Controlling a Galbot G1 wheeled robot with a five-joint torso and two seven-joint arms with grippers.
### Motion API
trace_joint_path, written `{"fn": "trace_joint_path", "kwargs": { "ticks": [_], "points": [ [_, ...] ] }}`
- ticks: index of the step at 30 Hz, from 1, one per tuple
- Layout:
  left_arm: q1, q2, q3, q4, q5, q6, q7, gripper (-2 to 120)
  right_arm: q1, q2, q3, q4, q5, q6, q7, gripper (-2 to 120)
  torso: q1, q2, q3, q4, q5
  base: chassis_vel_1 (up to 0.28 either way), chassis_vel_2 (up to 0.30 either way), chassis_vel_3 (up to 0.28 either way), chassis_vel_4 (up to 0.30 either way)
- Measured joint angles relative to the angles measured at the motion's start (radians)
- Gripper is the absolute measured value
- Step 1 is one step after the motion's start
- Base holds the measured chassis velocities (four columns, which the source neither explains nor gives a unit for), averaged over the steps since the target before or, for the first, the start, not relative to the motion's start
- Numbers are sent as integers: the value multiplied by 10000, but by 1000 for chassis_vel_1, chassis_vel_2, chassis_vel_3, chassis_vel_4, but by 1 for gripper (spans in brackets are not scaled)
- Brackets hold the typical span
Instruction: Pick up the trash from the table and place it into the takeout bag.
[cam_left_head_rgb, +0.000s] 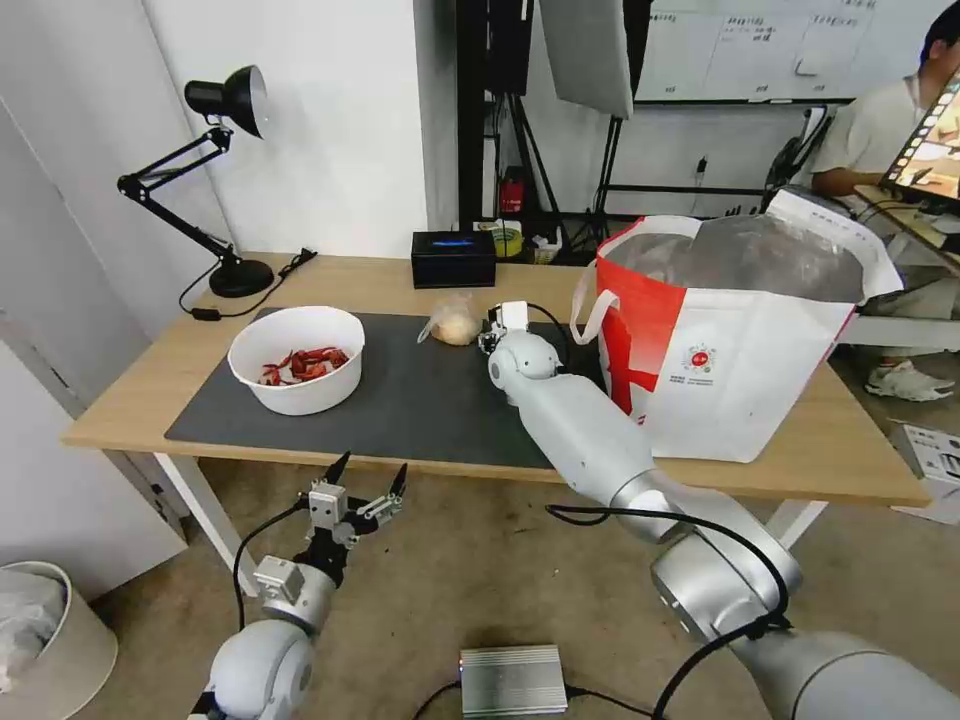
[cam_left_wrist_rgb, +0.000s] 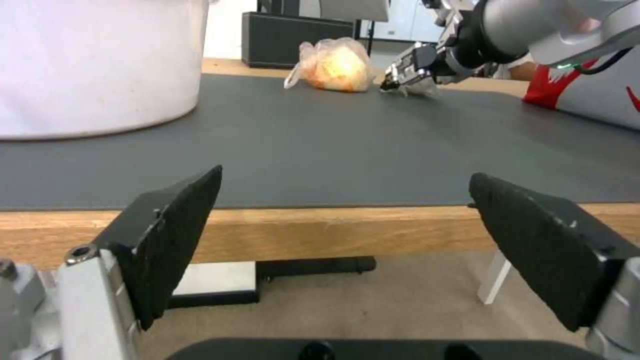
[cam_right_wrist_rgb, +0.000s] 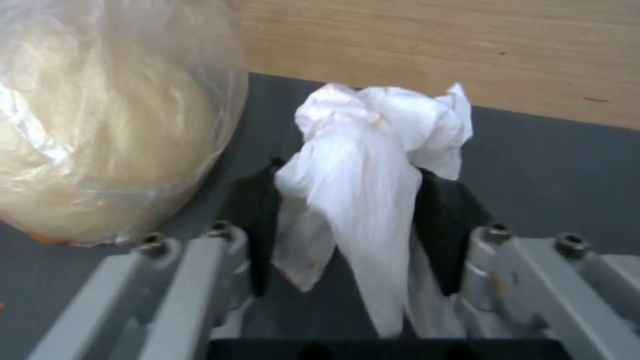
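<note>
The tissue (cam_right_wrist_rgb: 373, 165) sits between the pads of our right gripper (cam_right_wrist_rgb: 353, 225), which is still closing on its lower part, and its crumpled top stands free above the pads. It is over the far part of the mat (cam_left_head_rgb: 420, 400), just beside the small bag (cam_right_wrist_rgb: 100, 125) with the beige lump. We judge the tissue very light and soft. It folds under the pads, so a grip on the thick middle of the wad is safer than one on a loose corner, which could tear or slip out. It cannot break, and a firm squeeze does no harm.

The small bag is thin clear film, probably slippery, with a soft lump inside. We think it is better to take it by the gathered film or around the lump with little force.

The bowl (cam_left_head_rgb: 297, 358) with red shell scraps stands on the near left part of the mat. It looks stiff but wide, so we would take it by the rim and keep it level.

The takeout bag (cam_left_head_rgb: 730, 340) stands open on the table (cam_left_head_rgb: 860, 450) to the right of the right arm. Our left gripper (cam_left_head_rgb: 366, 485) hangs open below the front edge of the table, holding nothing.
</note>
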Motion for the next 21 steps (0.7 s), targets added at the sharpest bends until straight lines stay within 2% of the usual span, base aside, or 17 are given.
{"fn": "trace_joint_path", "kwargs": {
  "ticks": [1,2,4,5,8,9,11,17,21],
  "points": [
    [2,-8,6,-6,1,-6,-1,100,-9,-12,-7,40,59,-18,61,37,0,0,0,-3,-3,0,0,0,0],
    [2,-8,6,-6,1,-6,-1,100,-9,-12,-7,40,59,-18,61,37,0,0,0,-3,-3,0,0,0,0],
    [5,-25,21,-17,10,-23,-2,100,-18,-30,-19,90,149,-56,145,28,0,0,1,-6,-2,0,0,0,0],
    [5,-25,21,-17,10,-23,-2,100,-18,-30,-19,90,149,-56,145,28,0,0,1,-6,-2,0,0,0,0],
    [15,-44,32,-38,29,-32,-3,100,-55,-49,-19,155,182,-73,239,13,1,-1,1,-7,-3,0,0,0,0],
    [15,-44,32,-38,29,-32,-3,100,-55,-49,-19,155,182,-73,239,13,1,-1,1,-7,-3,0,0,0,0],
    [13,-48,44,-38,31,-43,-6,100,-114,-112,-18,313,209,-82,323,3,2,-3,2,-10,-3,0,0,0,0],
    [-18,-54,98,-38,33,-63,-8,100,-278,-348,-45,897,263,-107,447,0,4,-4,5,-16,-3,0,0,0,0],
    [-42,-45,118,-38,33,-64,-16,100,-527,-711,-145,1828,343,-105,488,0,4,-3,4,-8,-3,0,0,0,0]
  ]
}}
